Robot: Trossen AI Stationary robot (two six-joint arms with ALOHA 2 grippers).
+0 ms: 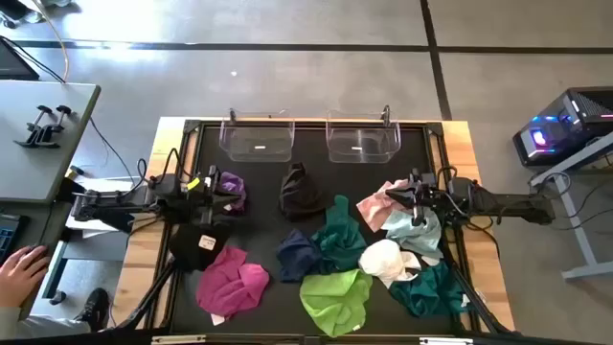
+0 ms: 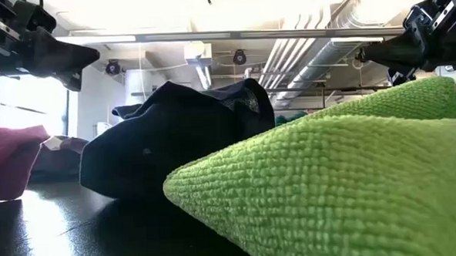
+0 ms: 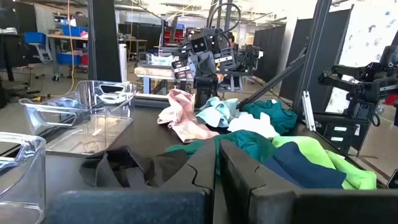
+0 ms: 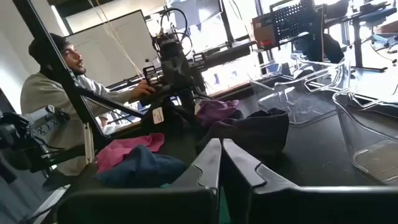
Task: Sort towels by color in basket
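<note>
Towels lie loose on the black mat: purple [image 1: 233, 191], black [image 1: 302, 192], a second black one [image 1: 198, 245], magenta [image 1: 233, 284], navy [image 1: 298, 255], teal [image 1: 337, 235], lime [image 1: 335, 298], white [image 1: 387, 259], pink [image 1: 380, 204], pale mint [image 1: 419, 231] and another teal one [image 1: 432, 290]. My left gripper [image 1: 218, 187] [image 3: 216, 167] hovers shut beside the purple towel, clear of the cloths. My right gripper [image 1: 410, 199] [image 4: 221, 163] hovers shut over the pink and mint towels. In the low view both hang above the table, holding nothing.
Two clear plastic baskets [image 1: 257, 138] [image 1: 363, 137] stand side by side at the mat's far edge. A wooden table border [image 1: 144, 251] frames the mat. A person's hand [image 1: 21, 265] rests at a desk off the table's left; the person [image 4: 53, 84] shows in the right wrist view.
</note>
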